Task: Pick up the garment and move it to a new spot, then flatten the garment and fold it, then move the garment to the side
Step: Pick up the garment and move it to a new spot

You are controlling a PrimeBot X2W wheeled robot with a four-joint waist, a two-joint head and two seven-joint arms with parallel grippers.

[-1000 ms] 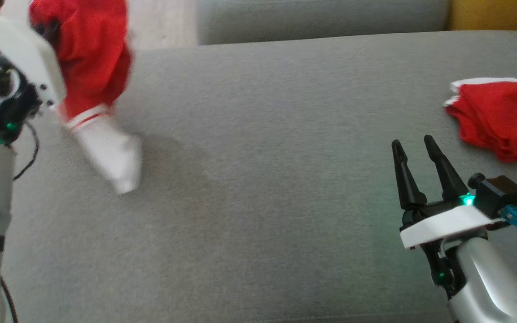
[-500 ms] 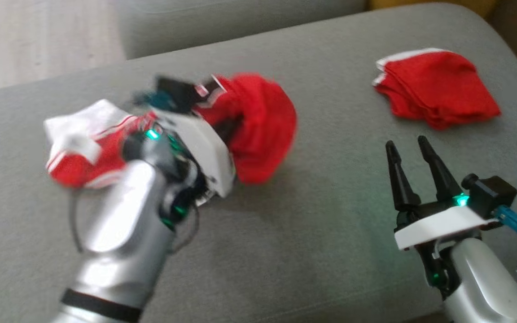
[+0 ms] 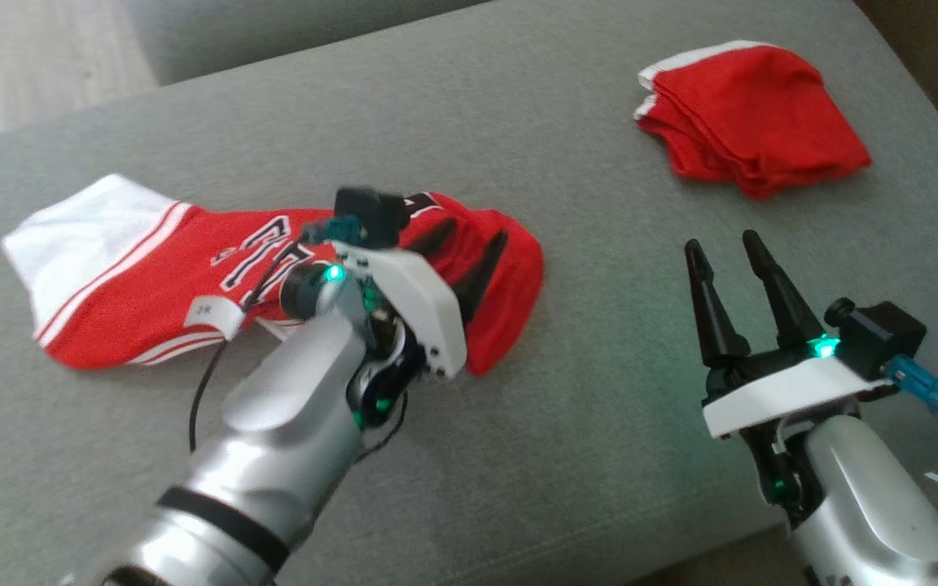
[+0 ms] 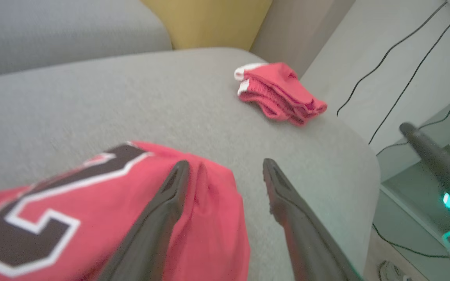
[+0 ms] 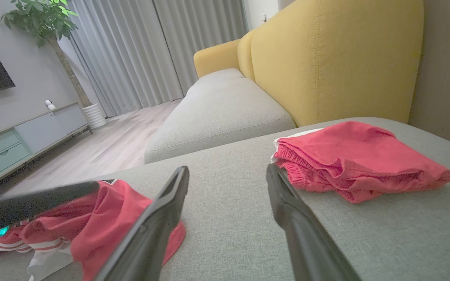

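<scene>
On the grey sofa cushion point(image 3: 518, 456), left of its middle, lies the garment point(image 3: 135, 285), a red jersey with dark lettering outlined in white. Its white-banded end points toward the cushion's left edge and lies fairly flat. Its plain red end is bunched up near the cushion's middle.

The left gripper point(image 3: 475, 230) hangs over this bunched end with its jaws spread wide and nothing between them. In the left wrist view one dark finger lies over the red cloth and the other over bare grey fabric. Whether either finger touches the cloth cannot be told.

The right gripper point(image 3: 720, 240) stands over bare cushion toward the front right corner, well apart from the garment. Its jaws are likewise parted and empty, fingers pointing toward the far edge.

Near the far right corner rests a folded red pile point(image 3: 754, 122) with a white trim along one side. It is separate from both grippers.

Beyond the far edge, the right wrist view shows a yellow backrest point(image 5: 326, 58) and a second grey seat point(image 5: 217, 113).
</scene>
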